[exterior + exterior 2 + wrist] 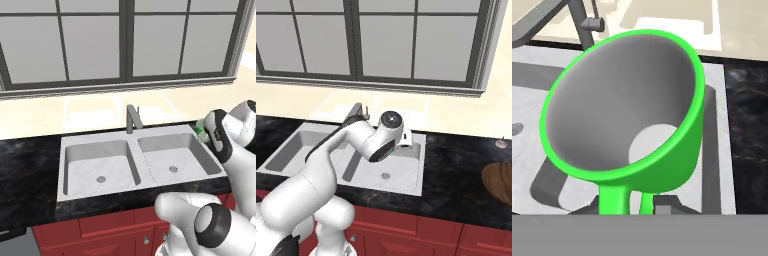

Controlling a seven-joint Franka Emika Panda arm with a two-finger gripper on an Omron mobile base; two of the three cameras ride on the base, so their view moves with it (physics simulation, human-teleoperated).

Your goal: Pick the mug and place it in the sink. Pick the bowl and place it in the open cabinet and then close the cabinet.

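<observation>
The bright green mug (627,110) looms close in the hand view, its pale inside facing the camera and its handle down between my fingertips. My gripper (630,207) is shut on that handle. The mug hangs above the right basin of the grey marbled sink (717,130), near its back right corner. In the left base view a sliver of the mug (201,131) peeks out behind my wrist, over the sink (62,165). The dark wooden bowl (499,183) lies on the black counter, far right of the sink (406,189). The cabinet is below the counter.
The squared grey faucet (132,119) stands behind the divider between the basins. Black counter (27,165) runs on both sides, with red drawer fronts (441,235) below. A small round object (501,144) sits on the counter behind the bowl. A window wall rises at the back.
</observation>
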